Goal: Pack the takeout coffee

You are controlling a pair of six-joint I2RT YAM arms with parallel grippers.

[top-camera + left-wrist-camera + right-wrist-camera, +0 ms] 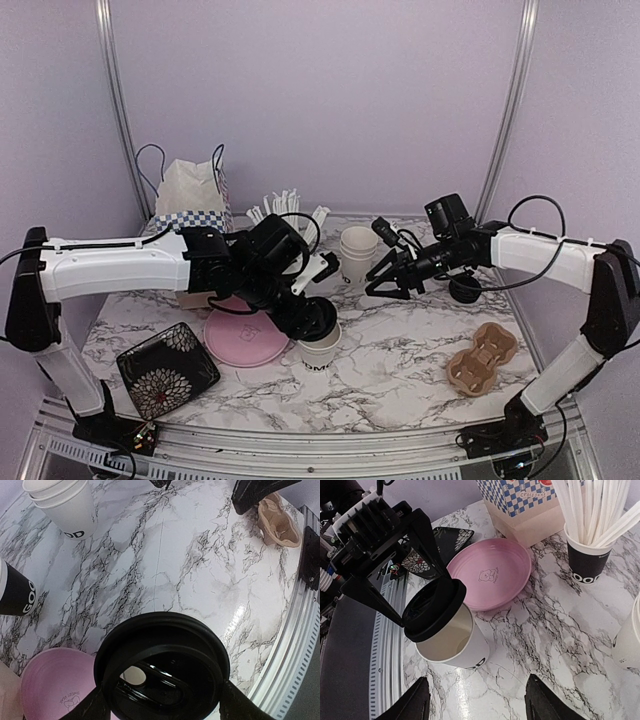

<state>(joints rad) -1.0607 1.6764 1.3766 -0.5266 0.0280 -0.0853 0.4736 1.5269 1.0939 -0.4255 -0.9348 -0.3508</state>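
One white "GOOD" cup (pixel 322 349) stands open at the table's middle, next to the pink plate; it also shows in the right wrist view (pixel 454 641). My left gripper (pixel 316 318) is shut on a round black lid (pixel 162 667) and holds it tilted over the cup's rim, covering part of the opening (pixel 434 609). Its fingers (pixel 85 707) grip the lid's opposite edges. A stack of lidless white cups (pixel 358 250) stands behind. My right gripper (pixel 390 282) is open and empty, hovering right of the cup, with its fingertips (pixel 545 700) spread wide.
A cardboard cup carrier (pixel 482 358) lies at the front right. A pink plate (pixel 245 340) and a black floral plate (pixel 167 367) lie at the front left. A black cup of white sticks (pixel 587 560) and a paper bag (pixel 190 200) stand at the back left.
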